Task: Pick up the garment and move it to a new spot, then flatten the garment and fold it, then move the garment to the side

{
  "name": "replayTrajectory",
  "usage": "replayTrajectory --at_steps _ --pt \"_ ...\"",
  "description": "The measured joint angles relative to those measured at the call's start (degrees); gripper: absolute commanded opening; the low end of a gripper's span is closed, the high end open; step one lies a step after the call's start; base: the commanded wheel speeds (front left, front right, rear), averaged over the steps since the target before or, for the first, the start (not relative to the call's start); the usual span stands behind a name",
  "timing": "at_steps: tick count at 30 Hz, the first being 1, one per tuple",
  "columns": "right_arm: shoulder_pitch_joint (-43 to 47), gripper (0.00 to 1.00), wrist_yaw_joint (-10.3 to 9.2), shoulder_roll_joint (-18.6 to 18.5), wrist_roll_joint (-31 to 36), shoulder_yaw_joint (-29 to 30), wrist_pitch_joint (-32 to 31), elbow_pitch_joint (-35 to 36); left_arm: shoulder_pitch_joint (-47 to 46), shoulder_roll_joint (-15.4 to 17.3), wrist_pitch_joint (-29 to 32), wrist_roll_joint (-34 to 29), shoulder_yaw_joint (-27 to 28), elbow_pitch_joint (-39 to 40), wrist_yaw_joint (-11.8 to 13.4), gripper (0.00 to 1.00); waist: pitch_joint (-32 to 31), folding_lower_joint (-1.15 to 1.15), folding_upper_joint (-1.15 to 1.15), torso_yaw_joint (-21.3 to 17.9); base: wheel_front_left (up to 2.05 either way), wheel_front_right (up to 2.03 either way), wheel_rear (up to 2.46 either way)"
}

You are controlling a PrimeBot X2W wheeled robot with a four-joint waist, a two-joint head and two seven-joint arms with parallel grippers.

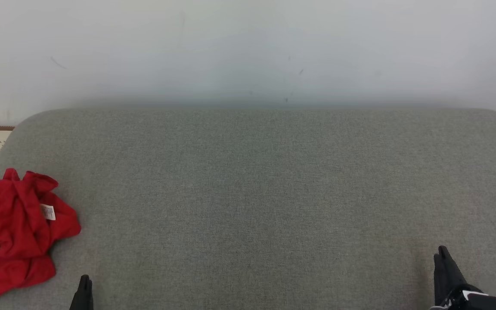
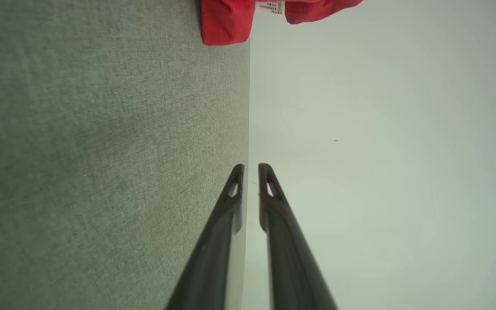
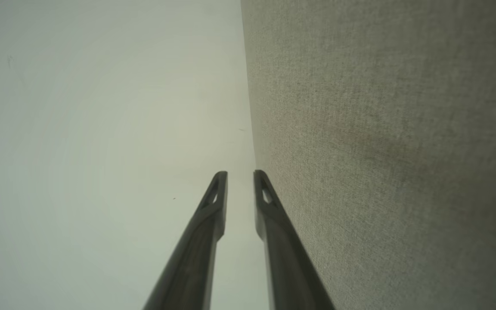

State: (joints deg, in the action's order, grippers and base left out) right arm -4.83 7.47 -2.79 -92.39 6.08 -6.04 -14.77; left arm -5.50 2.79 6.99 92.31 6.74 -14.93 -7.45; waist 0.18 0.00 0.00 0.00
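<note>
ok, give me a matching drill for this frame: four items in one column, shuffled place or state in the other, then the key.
Column 1
1. red garment
2. left gripper
3. right gripper
4. white label

Column 2
A. lower right of the head view, over the grey cushion
B. on the red fabric, facing up
C. crumpled at the cushion's left end
D. bottom edge of the head view, just right of the garment, apart from it

Pairs: 1-C, 2-D, 3-A, 4-B
</note>
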Motion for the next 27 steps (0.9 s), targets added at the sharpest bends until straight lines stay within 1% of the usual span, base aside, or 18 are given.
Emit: replayTrajectory --at_steps 1,2,3,8,13,20,27 --pt "0.0 1.0 0.0 0.0 0.0 0.0 0.0 0.0 0.0 0.0 0.0 0.0 0.0 0.0 0.0 1.0 0.0 0.0 0.0 0.0 0.0 0.0 0.0" --pt "0.44 0.0 0.0 0.05 0.0 -0.02 0.0 -0.57 0.33 -0.07 0.0 0.0 -0.04 -0.36 0.0 0.0 0.0 0.0 0.0 0.0 0.0 0.0 0.0" --pt "0.9 1.0 0.0 0.14 0.0 -0.01 0.01 -1.08 0.75 -0.16 -0.01 0.0 -0.08 -0.76 0.0 1.0 0.0 0.0 0.0 0.0 0.0 0.0 0.0" --pt "1.36 1.0 0.0 0.27 0.82 -1.0 1.18 -0.92 1.04 -0.33 -1.34 -0.4 -0.23 -0.78 0.01 1.0 0.02 0.0 0.0 -0.01 0.0 0.0 0.0" --pt "1.34 1.0 0.0 -0.03 4.37 -2.45 2.61 -0.33 1.04 -0.32 -2.67 -3.81 -0.24 0.64 0.52 1.0 0.04 0.0 0.0 -0.04 0.0 0.0 0.0" --pt "1.17 1.0 0.0 -0.41 11.77 -3.91 4.48 0.99 1.1 -0.31 -4.57 -11.34 -1.02 3.61 2.3 1.0 0.08 0.0 0.0 -0.11 0.0 0.0 0.0" --pt "0.93 1.0 0.0 -0.78 19.9 -5.59 6.11 2.27 2.01 -0.3 -6.34 -20.98 -2.79 6.11 4.59 1.0 0.06 0.0 0.0 -0.13 0.0 0.0 0.0"
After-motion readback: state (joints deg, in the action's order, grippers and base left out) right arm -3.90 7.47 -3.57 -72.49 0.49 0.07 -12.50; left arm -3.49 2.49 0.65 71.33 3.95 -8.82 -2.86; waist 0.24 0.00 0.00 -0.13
